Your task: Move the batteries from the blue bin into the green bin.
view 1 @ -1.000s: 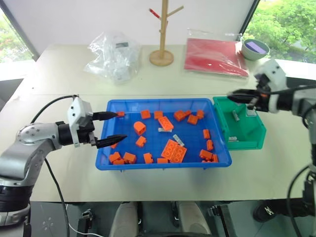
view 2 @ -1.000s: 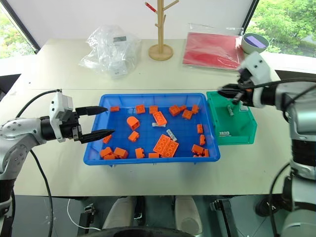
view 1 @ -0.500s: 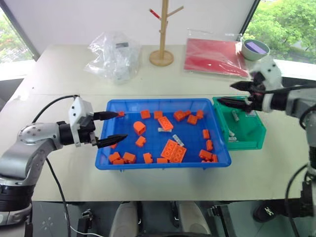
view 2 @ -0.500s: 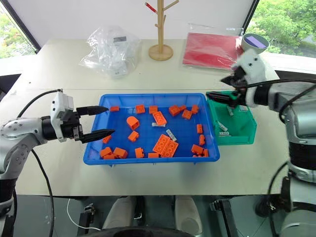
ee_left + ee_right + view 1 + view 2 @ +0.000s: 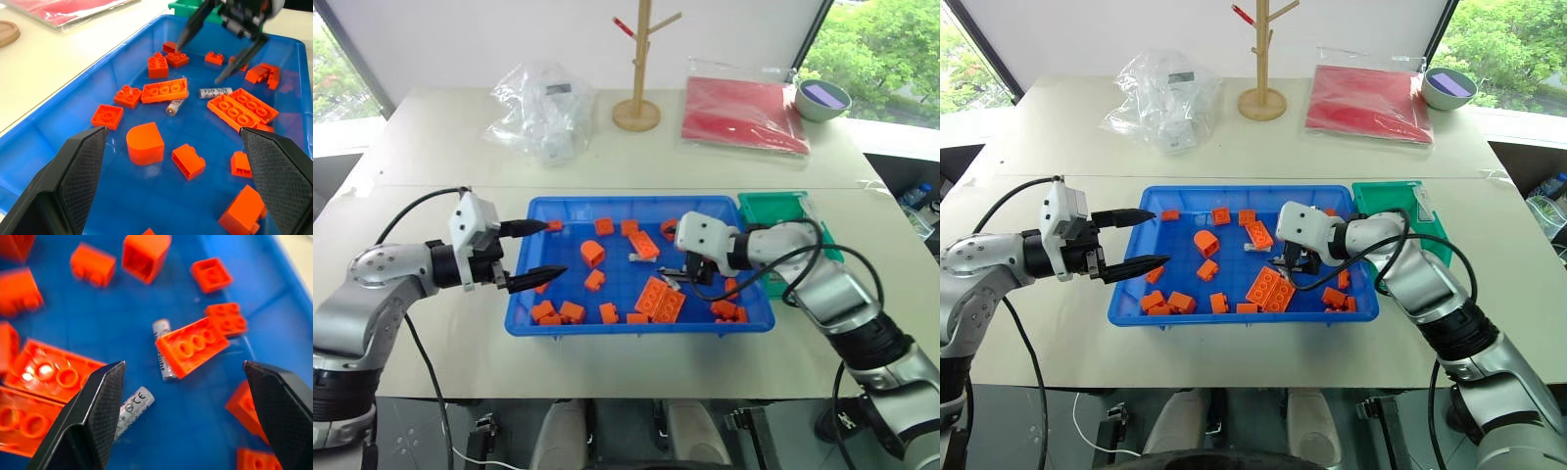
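The blue bin (image 5: pixel 521 294) lies in front of me and holds two batteries among orange bricks. One battery (image 5: pixel 215 92) lies beside a long flat brick; the other battery (image 5: pixel 175 105) lies partly under a brick's edge (image 5: pixel 164 347). My right gripper (image 5: pixel 669 276) hangs open over the bin's middle right, just above these batteries, with nothing between its fingers. My left gripper (image 5: pixel 557 249) stands open and empty at the bin's left end. The green bin (image 5: pixel 773 204) sits against the blue bin's right side, largely hidden behind my right arm.
Several orange bricks (image 5: pixel 656 299) are scattered across the blue bin. At the back of the table stand a wooden peg rack (image 5: pixel 637 61), a crumpled plastic bag (image 5: pixel 540 108), a red folder (image 5: pixel 744 113) and a grey bowl (image 5: pixel 820 98).
My right gripper opened above the green bin, then swung left and down to the middle of the blue bin. The left arm has stayed still.
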Robot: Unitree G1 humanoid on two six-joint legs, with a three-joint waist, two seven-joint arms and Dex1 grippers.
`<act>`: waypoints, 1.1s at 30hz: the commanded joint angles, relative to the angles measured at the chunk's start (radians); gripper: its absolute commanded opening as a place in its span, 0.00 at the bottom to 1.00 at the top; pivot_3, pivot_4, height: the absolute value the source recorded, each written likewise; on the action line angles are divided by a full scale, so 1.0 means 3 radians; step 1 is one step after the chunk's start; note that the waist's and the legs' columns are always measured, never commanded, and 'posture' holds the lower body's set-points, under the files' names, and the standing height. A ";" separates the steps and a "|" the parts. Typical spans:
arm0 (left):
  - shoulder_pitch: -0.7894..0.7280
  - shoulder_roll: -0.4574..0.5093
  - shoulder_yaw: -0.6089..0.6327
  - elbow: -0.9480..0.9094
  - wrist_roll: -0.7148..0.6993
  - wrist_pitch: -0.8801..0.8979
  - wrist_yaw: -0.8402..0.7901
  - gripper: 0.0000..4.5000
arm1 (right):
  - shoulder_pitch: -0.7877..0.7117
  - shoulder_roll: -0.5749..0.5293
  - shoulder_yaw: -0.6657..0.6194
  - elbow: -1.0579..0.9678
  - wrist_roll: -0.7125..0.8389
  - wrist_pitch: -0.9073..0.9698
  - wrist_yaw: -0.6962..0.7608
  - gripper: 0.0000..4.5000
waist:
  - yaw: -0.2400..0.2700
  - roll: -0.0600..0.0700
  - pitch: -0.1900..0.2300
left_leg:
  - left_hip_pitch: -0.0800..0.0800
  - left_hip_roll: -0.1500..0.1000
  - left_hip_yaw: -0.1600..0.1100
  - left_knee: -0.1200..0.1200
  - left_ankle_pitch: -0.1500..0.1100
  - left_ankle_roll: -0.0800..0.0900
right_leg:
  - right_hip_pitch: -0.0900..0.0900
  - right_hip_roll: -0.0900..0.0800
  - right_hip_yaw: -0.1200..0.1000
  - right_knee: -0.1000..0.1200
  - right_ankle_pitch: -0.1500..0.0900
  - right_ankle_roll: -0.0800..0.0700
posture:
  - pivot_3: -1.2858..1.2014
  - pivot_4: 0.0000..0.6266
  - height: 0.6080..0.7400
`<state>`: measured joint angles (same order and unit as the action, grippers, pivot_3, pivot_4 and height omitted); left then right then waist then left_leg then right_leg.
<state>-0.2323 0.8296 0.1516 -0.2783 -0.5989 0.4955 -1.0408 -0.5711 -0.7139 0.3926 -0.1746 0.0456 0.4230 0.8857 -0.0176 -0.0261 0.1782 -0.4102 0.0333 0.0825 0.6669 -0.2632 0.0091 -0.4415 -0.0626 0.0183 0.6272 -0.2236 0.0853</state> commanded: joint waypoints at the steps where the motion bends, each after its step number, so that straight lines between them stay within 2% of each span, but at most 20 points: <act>1: 0.0001 0.0066 0.0130 -0.0118 -0.0006 -0.0023 0.0019 1.00 | -0.0070 0.0178 -0.0108 0.0032 0.0095 0.0226 -0.0013 0.87 | 0.0002 0.0000 0.0000 | 0.0000 0.0001 0.0000 0.0000 0.0000 0.0000 | -0.0001 0.0000 0.0000 0.0002 0.0000 0.0000 | 0.52 0.24 0.97; 4: 0.0057 0.0090 0.0165 -0.0163 -0.0010 -0.0028 0.0029 1.00 | -0.0031 0.0428 -0.0369 -0.0056 0.0460 0.0990 -0.0082 0.87 | 0.0002 0.0000 0.0000 | 0.0001 0.0004 -0.0003 0.0000 0.0000 0.0000 | -0.0002 0.0002 -0.0001 0.0007 0.0001 0.0001 | 0.52 0.24 0.97; 10: 0.0142 0.0126 0.0237 -0.0223 -0.0040 0.0000 0.0044 1.00 | 0.0122 0.0498 -0.0817 -0.0474 0.0841 0.1902 -0.0297 0.87 | 0.0024 0.0000 0.0000 | 0.0001 0.0004 -0.0004 0.0000 0.0000 0.0000 | 0.0000 -0.0005 -0.0002 0.0006 0.0000 -0.0001 | 0.52 0.24 0.97; 12: 0.0160 0.0130 0.0239 -0.0229 -0.0041 0.0004 0.0043 1.00 | 0.0176 0.0481 -0.0826 -0.0585 0.0881 0.1973 -0.0334 0.99 | 0.0017 -0.0001 0.0000 | 0.0001 0.0005 -0.0004 0.0000 0.0000 0.0000 | 0.0001 -0.0006 -0.0002 0.0005 0.0000 -0.0001 | 0.52 0.24 0.97; 14: 0.0146 0.0122 0.0218 -0.0217 -0.0032 0.0002 0.0043 1.00 | 0.0188 0.0461 -0.0724 -0.0573 0.0755 0.1800 -0.0421 1.00 | 0.0012 -0.0001 0.0000 | 0.0001 0.0003 -0.0004 0.0000 0.0000 0.0000 | 0.0000 -0.0005 -0.0002 0.0005 0.0000 -0.0001 | 0.52 0.24 0.97; 18: 0.0024 0.0101 0.0162 -0.0173 -0.0044 0.0023 0.0046 1.00 | 0.0126 0.0228 -0.0269 -0.0317 0.0122 0.0816 -0.0472 1.00 | 0.0000 -0.0001 0.0000 | 0.0001 0.0002 -0.0003 0.0000 0.0000 0.0000 | -0.0002 -0.0001 -0.0002 0.0005 0.0000 -0.0001 | 0.52 0.24 0.97; 25: -0.0119 0.0082 0.0114 -0.0080 -0.0008 0.0016 0.0038 1.00 | -0.0058 0.0172 0.0052 0.0173 -0.0474 -0.0342 -0.0450 1.00 | -0.0004 -0.0001 0.0000 | 0.0001 0.0001 0.0001 0.0000 0.0000 0.0000 | -0.0001 0.0001 -0.0001 0.0005 0.0000 0.0000 | 0.52 0.24 0.97; 29: -0.0116 0.0082 0.0129 -0.0089 -0.0008 0.0021 0.0054 1.00 | -0.0068 0.0293 0.0039 0.0296 -0.0485 -0.0508 -0.0375 1.00 | 0.0000 -0.0001 0.0000 | 0.0001 0.0001 0.0002 -0.0001 0.0000 0.0000 | -0.0001 0.0002 -0.0002 0.0005 0.0000 0.0001 | 0.52 0.24 0.97; 31: -0.0086 0.0090 0.0148 -0.0098 -0.0002 0.0016 0.0057 1.00 | -0.0084 0.0345 0.0016 0.0332 -0.0485 -0.0535 -0.0352 0.88 | 0.0002 -0.0001 0.0000 | 0.0001 0.0001 0.0002 -0.0001 0.0000 0.0000 | -0.0001 0.0001 -0.0001 0.0006 0.0000 0.0001 | 0.52 0.24 0.97; 33: -0.0066 0.0095 0.0162 -0.0106 -0.0002 0.0015 0.0064 1.00 | -0.0092 0.0373 0.0005 0.0366 -0.0505 -0.0571 -0.0327 0.70 | 0.0002 -0.0001 0.0000 | 0.0001 0.0001 0.0001 -0.0001 0.0000 -0.0001 | -0.0001 0.0001 -0.0001 0.0006 0.0000 0.0001 | 0.52 0.24 0.97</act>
<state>-0.2488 0.8515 0.1780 -0.2902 -0.5995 0.5101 -1.0231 -0.5736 -0.6037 0.4207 -0.0535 -0.0973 0.2743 0.7821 -0.0172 -0.0265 0.1782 -0.4098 0.0337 0.0829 0.6666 -0.2631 0.0089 -0.4416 -0.0623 0.0179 0.6288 -0.2236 0.0855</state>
